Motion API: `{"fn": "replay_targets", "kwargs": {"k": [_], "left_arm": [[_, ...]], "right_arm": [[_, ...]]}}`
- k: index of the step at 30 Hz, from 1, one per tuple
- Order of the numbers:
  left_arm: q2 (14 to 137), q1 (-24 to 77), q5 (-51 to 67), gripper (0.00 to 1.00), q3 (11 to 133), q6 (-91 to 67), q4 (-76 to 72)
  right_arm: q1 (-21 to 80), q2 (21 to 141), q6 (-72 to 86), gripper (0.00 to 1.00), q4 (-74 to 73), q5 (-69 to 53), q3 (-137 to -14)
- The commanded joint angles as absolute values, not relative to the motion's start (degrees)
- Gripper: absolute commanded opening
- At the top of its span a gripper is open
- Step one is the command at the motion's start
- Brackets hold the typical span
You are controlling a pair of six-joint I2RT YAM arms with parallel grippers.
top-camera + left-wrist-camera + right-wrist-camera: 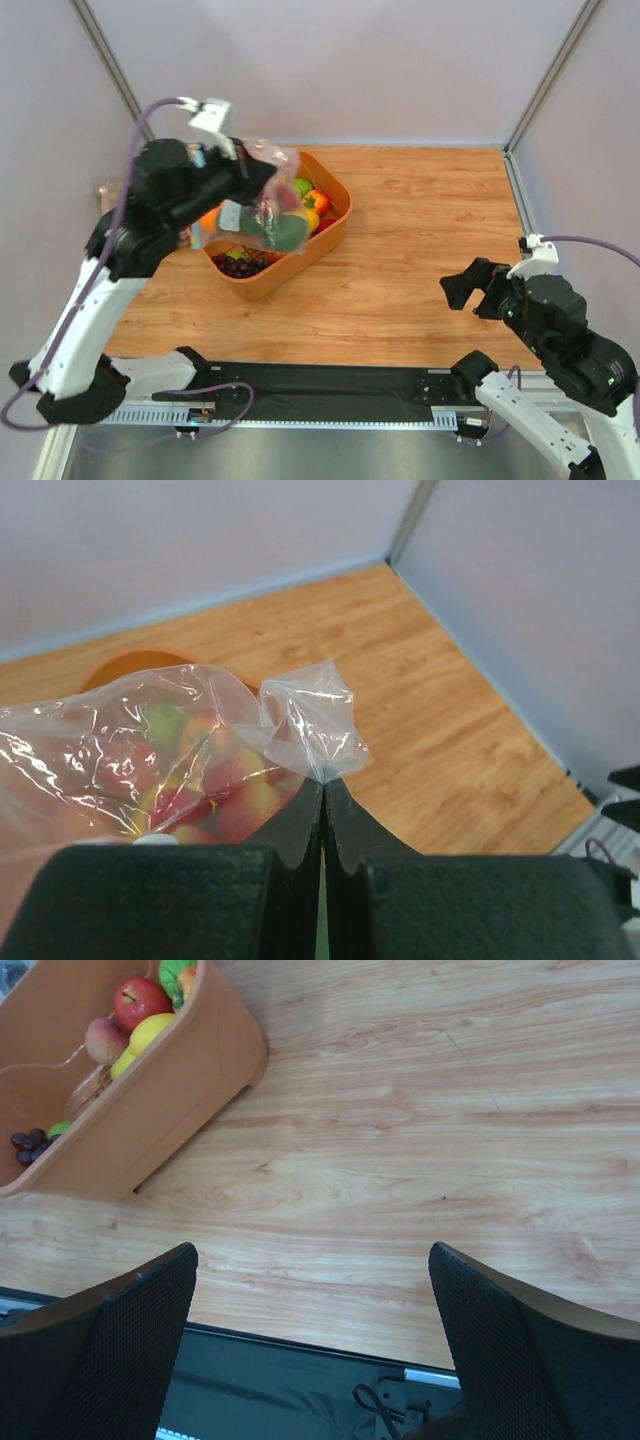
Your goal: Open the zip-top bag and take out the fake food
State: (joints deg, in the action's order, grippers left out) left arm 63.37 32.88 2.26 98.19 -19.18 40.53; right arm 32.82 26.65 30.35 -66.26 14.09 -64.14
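My left gripper is shut on a corner of the clear zip-top bag and holds it in the air above the orange basket. The bag hangs down and left from the fingers. Inside it I see a dark green avocado-like fruit, a round orange and red pieces. A light-blue strip shows at its lower left end, partly behind the arm. In the left wrist view the closed fingertips pinch the crinkled bag. My right gripper is open and empty over bare wood, also seen in the right wrist view.
The basket holds loose produce: purple grapes, a red apple, yellow and green pieces. Grey walls close the table at the back and sides. A black mat lies along the near edge between the arm bases.
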Motion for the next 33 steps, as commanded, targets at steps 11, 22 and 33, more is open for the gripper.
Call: {"fn": "replay_targets", "kwargs": {"k": [11, 22, 33], "left_arm": [[74.09, 58.18, 0.06, 0.0, 97.41, -16.17, 33.68], [76.9, 69.77, 14.34, 0.0, 70.96, -10.28, 29.09], [74.1, 74.7, 0.18, 0.59, 61.44, -13.8, 34.36]], "right_arm": [[32.78, 24.7, 31.11, 1.0, -71.37, 24.96, -66.97], [32.78, 25.84, 32.69, 1.0, -66.63, 22.51, -61.61], [32.78, 26.28, 32.7, 1.0, -65.13, 20.48, -59.5]]}}
